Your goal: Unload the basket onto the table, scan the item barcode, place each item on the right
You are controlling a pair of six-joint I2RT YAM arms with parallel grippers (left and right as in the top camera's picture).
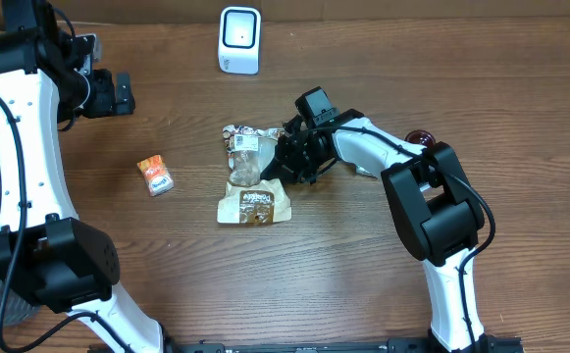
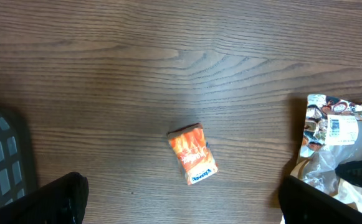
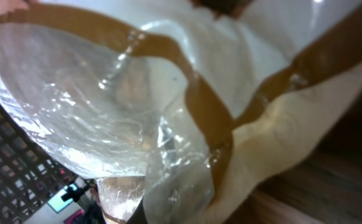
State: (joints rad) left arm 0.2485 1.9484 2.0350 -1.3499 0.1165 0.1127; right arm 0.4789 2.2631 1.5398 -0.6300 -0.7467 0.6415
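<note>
- The right gripper (image 1: 279, 163) has its jaws squeezed tight together. They look pinched on the thin side edge of the snack bag (image 1: 249, 169).
- The bag sits right at the jaws and spreads away from them, flat on the table (image 1: 363, 294). In the right wrist view it fills almost everything, so the fingers are hidden there.
- The bag is clear crinkly plastic with brown and cream print. I think it is light, soft and floppy. It will bend and sag when lifted, and the shiny plastic may slip.
- A good place to hold it is the flat sealed edge, not the puffy middle. The food inside may crumble if squeezed.
- A white label with bars shows near the bag's top end, a little way from the jaws.
- The right arm is bent at the elbow and reaches low, sideways to the bag.
- The scanner (image 1: 239, 39) stands well past the bag from these jaws, at the far table edge.
- The left gripper (image 1: 128, 93) has its jaws wide open and holds nothing. It hangs high, well apart from the bag.
- An orange packet (image 2: 193, 154) lies on the table a little ahead of those open jaws.
</note>
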